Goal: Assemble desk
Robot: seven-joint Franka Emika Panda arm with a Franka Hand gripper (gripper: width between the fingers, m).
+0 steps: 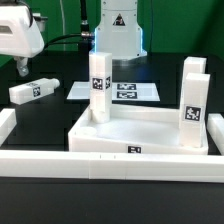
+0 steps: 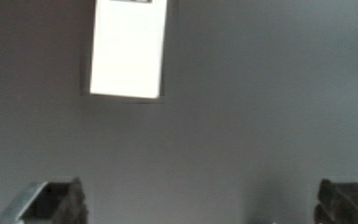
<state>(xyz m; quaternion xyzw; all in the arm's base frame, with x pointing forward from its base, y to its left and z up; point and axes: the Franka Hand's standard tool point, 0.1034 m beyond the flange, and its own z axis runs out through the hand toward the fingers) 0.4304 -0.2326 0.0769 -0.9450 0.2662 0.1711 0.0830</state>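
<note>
I start at the exterior view's left. My gripper (image 1: pixel 21 66) hangs there, up above the black table (image 1: pixel 50 112). In the wrist view its two fingers (image 2: pixel 48 202) stand wide apart and there is nothing between them. It holds nothing.

Just below the gripper and a little toward the exterior view's right, one loose leg (image 1: pixel 32 90) lies flat on the table. Its long side runs across the view, a bit slanted, and a black-and-white tag sits near its middle. In the wrist view the leg (image 2: pixel 126 48) lies ahead of the open fingers, not between them, and its long side points away from the gap.

Next comes the marker board (image 1: pixel 112 91), flat on the table behind.

In the middle sits the desk top (image 1: pixel 140 133), a wide white tray. One leg (image 1: pixel 99 85) stands up in its back corner on the exterior view's left. Two more legs (image 1: pixel 192 98) stand at its right side.

I think the lying leg is the next one to get. The gripper is near it, and it must come over the leg so the fingers close across the thin sides.
</note>
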